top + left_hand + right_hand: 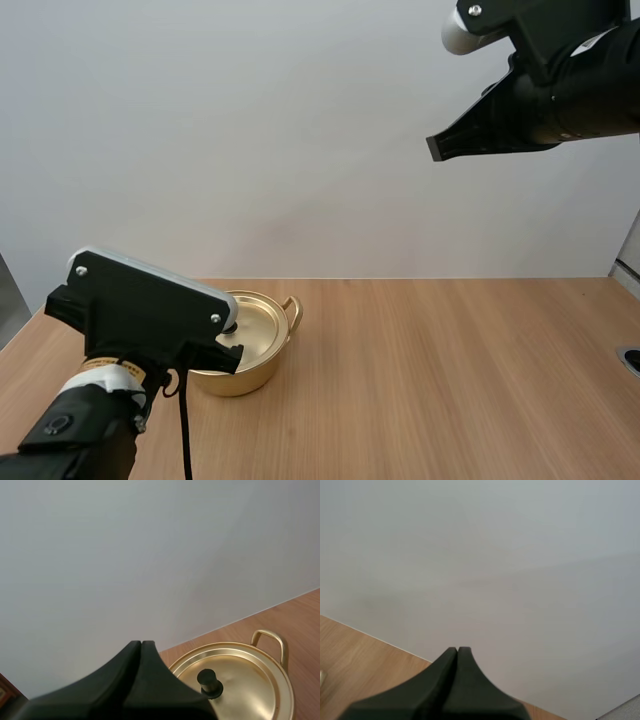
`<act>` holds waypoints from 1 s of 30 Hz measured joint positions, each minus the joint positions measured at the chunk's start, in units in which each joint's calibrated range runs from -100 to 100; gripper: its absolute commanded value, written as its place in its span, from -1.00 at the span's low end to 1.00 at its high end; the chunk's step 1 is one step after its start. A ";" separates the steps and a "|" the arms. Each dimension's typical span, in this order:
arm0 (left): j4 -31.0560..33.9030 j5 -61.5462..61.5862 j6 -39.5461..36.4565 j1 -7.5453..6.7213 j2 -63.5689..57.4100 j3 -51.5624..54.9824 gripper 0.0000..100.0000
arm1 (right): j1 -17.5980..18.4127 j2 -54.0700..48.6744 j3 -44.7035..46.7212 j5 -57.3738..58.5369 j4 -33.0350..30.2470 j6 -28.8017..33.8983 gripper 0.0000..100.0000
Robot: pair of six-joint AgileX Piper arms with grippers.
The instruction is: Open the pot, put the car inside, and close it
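Pale blank wall rises behind a light wooden table [450,380]. From the high view, a gold pot [240,378] sits at about seven o'clock on the table with its lid [262,328] on and a loop handle [292,310] at the pot's two o'clock side. My left arm [140,320] hangs over the pot's near edge. The right gripper [450,143] is raised well above the table at about one o'clock, far from the pot, its fingers pressed into one dark wedge. From the left wrist view, the lid's black knob [210,682] stands upright at the lid's middle, just beyond the left gripper [141,644]. The step in hand looks like closing the pot, already done. To open it again, the fingers would likely need to part first, come down on either side of the knob, pinch it squarely and lift straight up so the pot does not drag or tip. For now the left gripper is clenched on nothing and appears clear of knob and lid. From the right wrist view, the right gripper's fingers lie closed together, empty, above bare table.
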 measured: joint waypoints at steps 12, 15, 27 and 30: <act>0.12 -4.57 0.00 -0.19 -7.40 8.88 -1.00 | 0.00 0.00 0.00 1.50 0.00 0.09 -1.00; 0.12 -0.26 0.00 -0.44 -7.40 8.88 -1.00 | 0.00 0.00 0.00 3.51 0.00 0.09 -1.00; 0.12 3.15 0.00 -0.68 -7.40 8.88 -1.00 | 0.00 0.00 0.00 4.77 0.00 0.35 -1.00; -0.80 10.34 -0.45 -0.68 -7.40 8.88 -1.00 | 0.00 0.00 0.00 5.00 0.32 1.59 -1.00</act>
